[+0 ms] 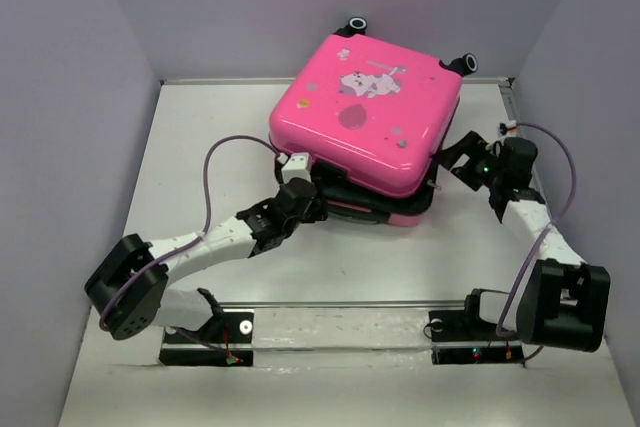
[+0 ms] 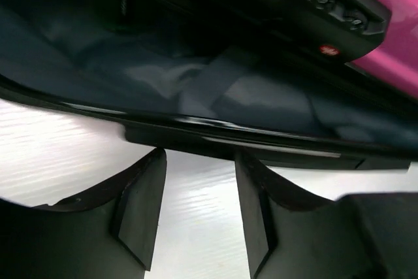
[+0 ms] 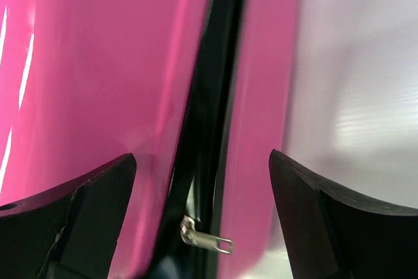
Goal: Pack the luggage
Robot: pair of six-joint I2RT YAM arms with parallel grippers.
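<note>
The hot-pink luggage point(image 1: 365, 112) lies flat at the back middle of the table, its printed lid down but gaping a little at the near edge, black wheels at the far side. My left gripper point(image 1: 312, 185) is open at that near edge; its wrist view shows the dark lining point(image 2: 196, 89) and the black rim just past the fingers point(image 2: 140, 207). My right gripper point(image 1: 455, 159) is open at the luggage's right side. Its wrist view shows the pink shell point(image 3: 98, 63), the black zip seam and a silver zipper pull point(image 3: 208, 240) between the jaws, not gripped.
Grey walls close the table point(image 1: 200, 147) on the left, back and right. The arm bases point(image 1: 205, 332) sit at the near edge. Purple cables point(image 1: 215, 162) loop from both arms over the table.
</note>
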